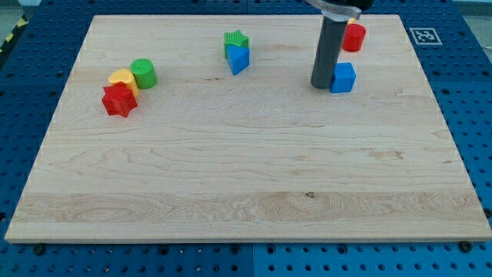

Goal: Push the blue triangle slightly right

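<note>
While touching the blue cube (343,78), my tip (321,85) well right of the blue triangle (238,59); no jaws in view.

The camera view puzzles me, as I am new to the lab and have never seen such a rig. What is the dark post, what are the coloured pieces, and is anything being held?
There is one picture, looking down at a slant on a wooden board over a blue perforated bench. The dark post is the robot arm's rod. It has no claw, so nothing is held; it only pushes. My tip rests on the board, right beside the blue cube, on its left in the view. Behind them is a red cylinder. Toward the view's top centre, the blue triangle touches a green star. At the view's left, a red star, a yellow block and a green cylinder cluster.
</note>
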Controlling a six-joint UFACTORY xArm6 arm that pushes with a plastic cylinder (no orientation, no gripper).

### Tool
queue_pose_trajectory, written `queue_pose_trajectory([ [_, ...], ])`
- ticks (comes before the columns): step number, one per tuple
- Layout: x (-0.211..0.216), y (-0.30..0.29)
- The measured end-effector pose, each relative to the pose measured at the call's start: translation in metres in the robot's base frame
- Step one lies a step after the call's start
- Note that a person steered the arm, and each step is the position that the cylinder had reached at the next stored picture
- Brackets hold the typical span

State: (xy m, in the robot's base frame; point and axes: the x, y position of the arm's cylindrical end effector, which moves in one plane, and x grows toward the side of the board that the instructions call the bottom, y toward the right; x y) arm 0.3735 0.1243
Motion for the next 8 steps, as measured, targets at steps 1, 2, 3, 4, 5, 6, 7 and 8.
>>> queue_pose_trajectory([
  [1,0.000,0.017],
  [2,0.000,0.031],
  [3,0.000,0.046],
  [4,0.000,0.048],
  [5,0.009,0.028],
  [6,0.028,-0.024],
  [7,0.033,-0.082],
  [8,0.013,-0.140],
])
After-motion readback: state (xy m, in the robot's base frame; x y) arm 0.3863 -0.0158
